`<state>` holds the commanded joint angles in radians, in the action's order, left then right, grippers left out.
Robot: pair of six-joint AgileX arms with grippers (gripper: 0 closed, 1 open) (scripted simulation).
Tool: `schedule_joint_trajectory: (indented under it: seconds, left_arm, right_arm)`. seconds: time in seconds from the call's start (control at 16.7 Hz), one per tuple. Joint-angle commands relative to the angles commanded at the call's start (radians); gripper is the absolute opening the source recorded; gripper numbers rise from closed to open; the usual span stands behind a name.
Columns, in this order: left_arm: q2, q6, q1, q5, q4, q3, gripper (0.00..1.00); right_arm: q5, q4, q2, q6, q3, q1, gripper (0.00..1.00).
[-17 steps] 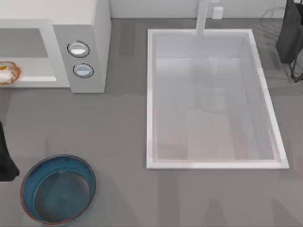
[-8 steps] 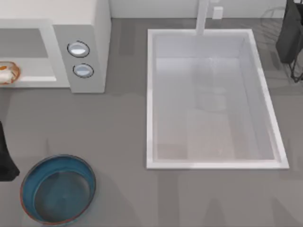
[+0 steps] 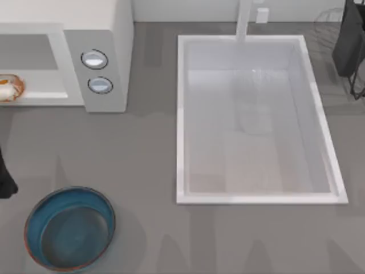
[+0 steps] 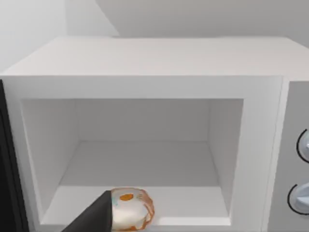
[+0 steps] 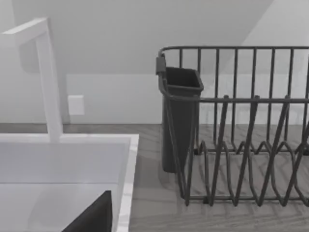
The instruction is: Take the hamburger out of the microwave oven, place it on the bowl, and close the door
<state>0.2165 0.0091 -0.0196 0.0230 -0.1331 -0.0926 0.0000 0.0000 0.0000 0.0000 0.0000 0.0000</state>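
Observation:
The white microwave oven stands at the table's back left with its cavity open. The hamburger lies at the cavity's front edge; in the left wrist view the hamburger sits on the cavity floor of the microwave oven, straight ahead of the camera. A dark part of my left gripper shows just in front of it, apart from the bun. A dark strip at the cavity's side may be the door, swung open. My left arm is at the left edge, above the teal bowl.
A large white sink with a faucet fills the middle and right. My right arm is out of the top view; at the back right is a dark wire dish rack. Two knobs face the front of the microwave.
My left arm has shifted a little toward the microwave and further off the left edge. The hamburger, bowl and right arm have not moved.

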Motion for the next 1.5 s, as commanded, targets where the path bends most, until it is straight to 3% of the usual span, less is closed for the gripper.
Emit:
schedule_joint_trajectory:
  seconds: [0.3, 1.02, 1.26, 1.5]
  left_arm:
    - [0.450, 0.016, -0.035, 0.041, -0.237, -0.165, 1.00]
    - [1.808, 0.060, -0.130, 0.153, -0.886, -0.616, 1.00]
    - [2.102, 0.070, -0.152, 0.178, -1.030, -0.716, 1.00]
    - [2.225, 0.075, -0.161, 0.189, -1.096, -0.762, 1.00]
  right_arm:
    - [0.000, 0.000, 0.000, 0.000, 0.000, 0.000, 1.00]
    - [0.000, 0.000, 0.000, 0.000, 0.000, 0.000, 1.00]
    - [0.000, 0.000, 0.000, 0.000, 0.000, 0.000, 1.00]
    - [0.000, 0.000, 0.000, 0.000, 0.000, 0.000, 1.00]
